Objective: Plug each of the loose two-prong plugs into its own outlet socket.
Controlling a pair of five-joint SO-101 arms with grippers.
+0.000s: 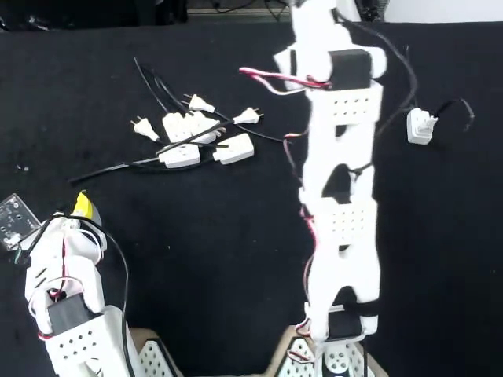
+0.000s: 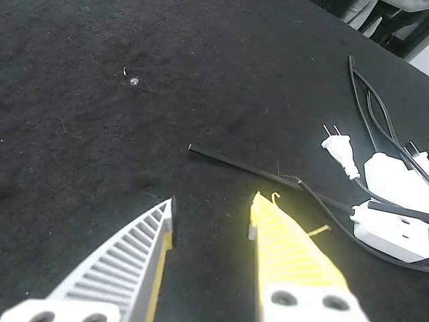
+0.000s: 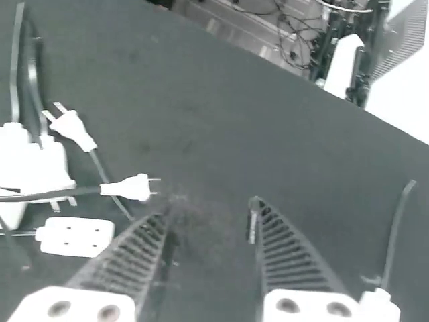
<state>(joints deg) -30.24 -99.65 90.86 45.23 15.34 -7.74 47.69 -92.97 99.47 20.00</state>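
Left arm (image 1: 67,290): folded low at the table's (image 1: 196,259) near left corner, wrist tipped down toward the surface.
Left gripper (image 2: 211,208): spread, with one white finger (image 2: 127,258) and one yellow finger (image 2: 288,255). Nothing is between them. It hangs over bare table by the left edge, just short of the end of the tangle's black cord.
Right arm (image 1: 339,212): stretched almost straight from the near edge toward the far edge, right of the table's middle.
Right gripper (image 3: 211,213): spread and empty, over bare table toward the far edge. The right plug (image 3: 131,189) lies near, off to one side of the fingertips.
Plugs: left plug (image 1: 143,126), far plug (image 1: 200,103) and right plug (image 1: 247,116) lie loose in the tangle, in the table's far left part. None is in a socket.
Sockets (image 1: 181,156): three white blocks close together among the plugs, lying flat.
Cords (image 1: 118,166): black, crossing over the sockets. One runs out toward the left edge.
Lone socket (image 1: 420,126): near the far right corner, beside the right arm. A plug sits on it, and its cord loops toward the right edge.
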